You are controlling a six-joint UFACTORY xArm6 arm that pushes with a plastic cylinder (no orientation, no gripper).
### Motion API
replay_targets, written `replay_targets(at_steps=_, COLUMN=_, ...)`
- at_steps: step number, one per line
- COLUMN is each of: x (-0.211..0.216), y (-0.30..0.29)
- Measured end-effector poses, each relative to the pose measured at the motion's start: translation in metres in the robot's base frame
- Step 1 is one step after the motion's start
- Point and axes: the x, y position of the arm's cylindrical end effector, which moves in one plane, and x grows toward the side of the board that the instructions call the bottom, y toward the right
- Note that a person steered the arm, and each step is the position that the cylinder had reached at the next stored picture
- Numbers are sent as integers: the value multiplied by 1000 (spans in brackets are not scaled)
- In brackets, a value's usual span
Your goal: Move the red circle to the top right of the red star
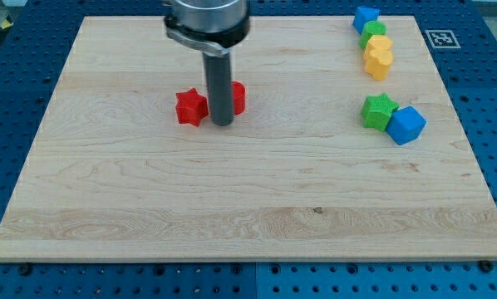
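The red star (190,107) lies on the wooden board (248,191) left of centre, in the upper half. The red circle (238,97) sits just to its right and slightly higher, mostly hidden behind my rod. My tip (222,124) rests on the board between the two red blocks, at their lower edge, right beside the star and in front of the circle.
At the view's top right stand a blue block (366,17), a green block (373,33) and two yellow blocks (379,56) in a column. Lower right of them lie a green star (379,111) and a blue block (406,124).
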Motion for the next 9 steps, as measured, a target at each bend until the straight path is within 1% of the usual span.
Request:
replay_targets(at_steps=1, x=-4, y=12)
replay_targets(at_steps=2, x=-19, y=8)
replay_targets(at_steps=3, x=-21, y=1)
replay_targets(at_steps=4, x=-16, y=11)
replay_targets(at_steps=5, x=-21, y=33)
replay_targets(at_steps=6, x=-40, y=46)
replay_targets(at_steps=8, x=-76, y=48)
replay_targets(at_steps=9, x=-74, y=48)
